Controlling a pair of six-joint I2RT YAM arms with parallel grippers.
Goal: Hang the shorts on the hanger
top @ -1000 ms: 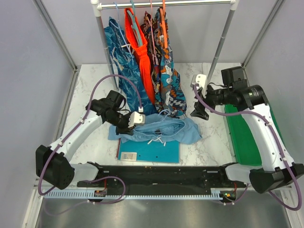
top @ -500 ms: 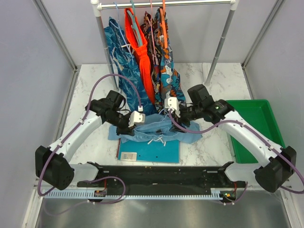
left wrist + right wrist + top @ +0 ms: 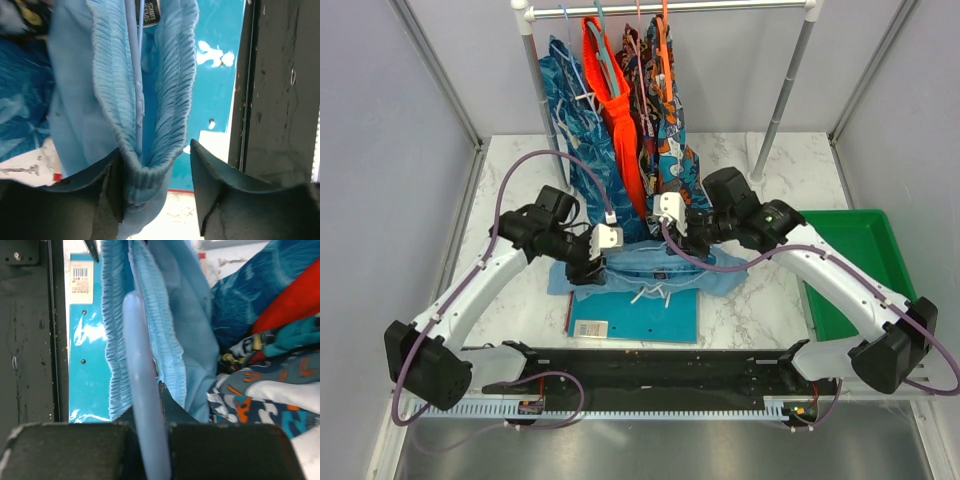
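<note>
The light blue shorts (image 3: 660, 268) lie bunched on the table between both arms. My left gripper (image 3: 588, 262) is at their left end. In the left wrist view its jaws (image 3: 156, 155) stand open, with the ribbed waistband (image 3: 172, 90) folded against the left finger and a gap to the right finger. My right gripper (image 3: 675, 232) is at the shorts' upper edge. In the right wrist view it (image 3: 147, 407) is shut on the pale blue hanger (image 3: 137, 365), whose bar runs into the open waistband (image 3: 167, 345). That bar (image 3: 138, 100) also shows inside the waistband in the left wrist view.
A teal folder (image 3: 635, 318) lies under the shorts at the front. Patterned and orange garments (image 3: 640, 130) hang from the rack (image 3: 785, 90) right behind the grippers. A green bin (image 3: 850, 270) stands at the right. The black base rail (image 3: 650, 365) runs along the near edge.
My right arm swung in from the right side to the shorts and shut on the hanger. My left gripper, which was shut on the waistband, opened.
</note>
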